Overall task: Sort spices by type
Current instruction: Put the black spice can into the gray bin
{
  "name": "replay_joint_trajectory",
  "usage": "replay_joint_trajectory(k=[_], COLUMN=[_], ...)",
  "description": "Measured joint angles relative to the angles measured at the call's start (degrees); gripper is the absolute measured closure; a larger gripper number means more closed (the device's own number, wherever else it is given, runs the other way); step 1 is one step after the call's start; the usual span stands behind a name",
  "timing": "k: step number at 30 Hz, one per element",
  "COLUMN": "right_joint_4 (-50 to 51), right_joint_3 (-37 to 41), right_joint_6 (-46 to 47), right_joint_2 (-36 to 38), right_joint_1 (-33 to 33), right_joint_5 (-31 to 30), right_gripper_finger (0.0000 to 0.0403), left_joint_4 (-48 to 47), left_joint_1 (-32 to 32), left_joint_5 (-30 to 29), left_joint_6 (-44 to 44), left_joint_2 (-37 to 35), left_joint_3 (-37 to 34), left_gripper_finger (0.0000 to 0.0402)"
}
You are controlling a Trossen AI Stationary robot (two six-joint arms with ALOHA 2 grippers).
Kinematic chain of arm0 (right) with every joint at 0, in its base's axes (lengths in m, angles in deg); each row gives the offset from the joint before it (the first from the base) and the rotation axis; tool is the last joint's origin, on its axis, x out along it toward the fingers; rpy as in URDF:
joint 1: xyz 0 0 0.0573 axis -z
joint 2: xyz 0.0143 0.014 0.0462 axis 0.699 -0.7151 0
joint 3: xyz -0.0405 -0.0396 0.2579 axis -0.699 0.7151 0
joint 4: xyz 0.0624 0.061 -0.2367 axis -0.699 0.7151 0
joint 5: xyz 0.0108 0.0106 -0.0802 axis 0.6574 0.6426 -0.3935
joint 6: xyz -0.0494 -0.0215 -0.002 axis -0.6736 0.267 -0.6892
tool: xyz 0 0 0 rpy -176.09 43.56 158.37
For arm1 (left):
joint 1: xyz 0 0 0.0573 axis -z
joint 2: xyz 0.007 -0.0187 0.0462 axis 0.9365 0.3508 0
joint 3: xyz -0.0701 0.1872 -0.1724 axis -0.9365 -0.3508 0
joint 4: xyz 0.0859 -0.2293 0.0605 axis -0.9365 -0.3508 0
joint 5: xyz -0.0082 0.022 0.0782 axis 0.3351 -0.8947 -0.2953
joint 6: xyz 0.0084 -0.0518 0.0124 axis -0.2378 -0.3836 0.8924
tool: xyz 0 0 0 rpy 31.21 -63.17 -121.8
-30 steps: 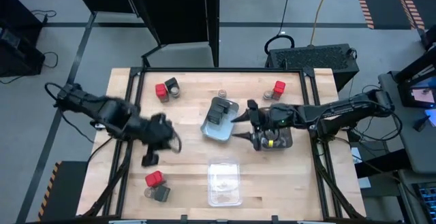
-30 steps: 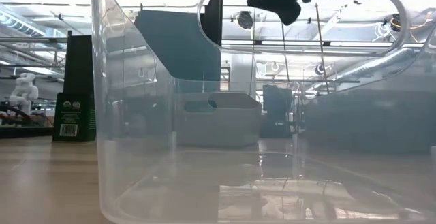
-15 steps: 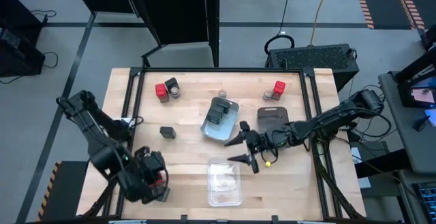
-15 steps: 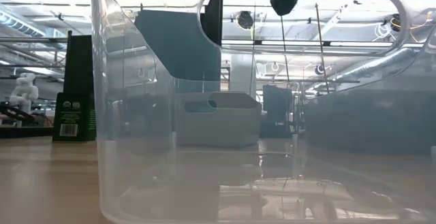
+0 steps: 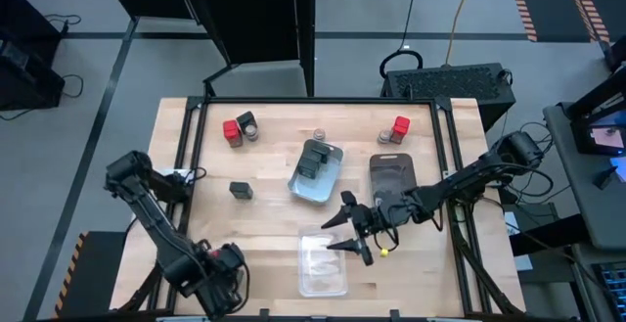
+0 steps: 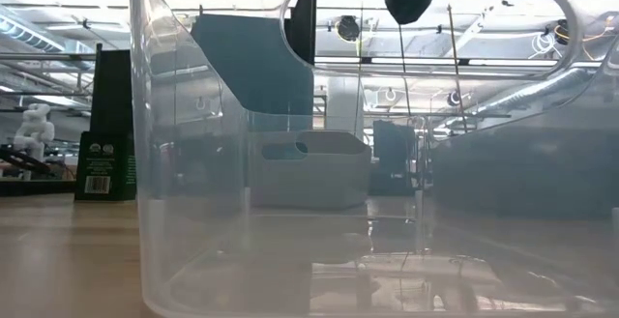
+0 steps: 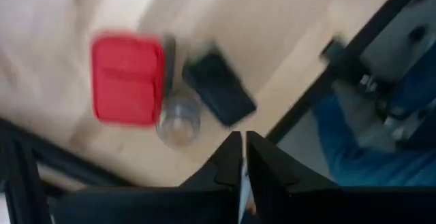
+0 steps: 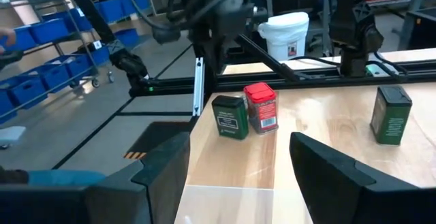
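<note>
My left gripper (image 7: 240,157) is shut and points down over the table's near left corner, empty. Below it stand a red block (image 7: 127,79), a small jar (image 7: 178,120) and a dark block (image 7: 218,96). My right gripper (image 5: 342,232) is open and level over the far right corner of the clear tray (image 5: 323,263), holding nothing. Across the table it faces a dark block (image 8: 229,116) beside a red block (image 8: 261,107), and another dark block (image 8: 390,115). Two dark blocks lie in the tilted tray (image 5: 328,187).
A dark tray (image 5: 393,175) lies right of the tilted tray. A red block (image 5: 231,131) with a jar (image 5: 248,124) stands far left, a lone jar (image 5: 318,134) far middle, and a red block (image 5: 401,125) with a jar (image 5: 388,136) far right. The clear tray's wall (image 6: 193,163) fills the low view.
My left gripper has swung from the table's left middle toward the near left corner and gone down, rolling as it went. A dark block on the left middle is uncovered. My right gripper has moved from the dark tray toward the near edge, over the clear tray, still open.
</note>
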Motion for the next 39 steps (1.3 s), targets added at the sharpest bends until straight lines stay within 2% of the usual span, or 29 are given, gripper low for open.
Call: replay_joint_trajectory(k=[4,8,12,15,23,29,39], right_joint_4=[0.0,0.1,1.2,1.7,3.0,4.9,5.2], right_joint_3=[0.0,0.0,0.0,0.0,0.0,0.0,0.0], right_joint_6=[0.0,-0.6,-1.0,-1.0,-1.0,-1.1,-1.3], right_joint_2=[0.2,0.2,0.3,0.3,0.3,0.3,0.3], right_joint_1=[-0.5,-0.7,-0.6,-0.6,-0.6,-0.8,-0.8], right_joint_5=[0.1,0.2,0.2,0.2,0.2,0.2,0.1], right_gripper_finger=[0.0165,0.0165,0.0165,0.0165,0.0165,0.0165,0.0165], left_joint_4=[1.4,3.5,3.4,3.2,-2.0,-1.3,0.4], left_joint_1=[-0.6,-0.4,-0.5,-0.5,-1.0,-1.5,-1.5], left_joint_5=[4.0,4.9,3.8,0.5,-0.9,-1.4,1.4], left_joint_6=[-1.2,-4.1,-10.4,-16.8,-19.4,-17.7,-17.4], left_joint_2=[1.2,1.3,1.3,1.3,2.4,4.6,8.5], left_joint_3=[0.0,0.0,0.0,0.0,0.0,0.0,0.0], left_gripper_finger=[0.0310,0.0235,0.0171,0.0141,0.0124,0.0124,0.0124])
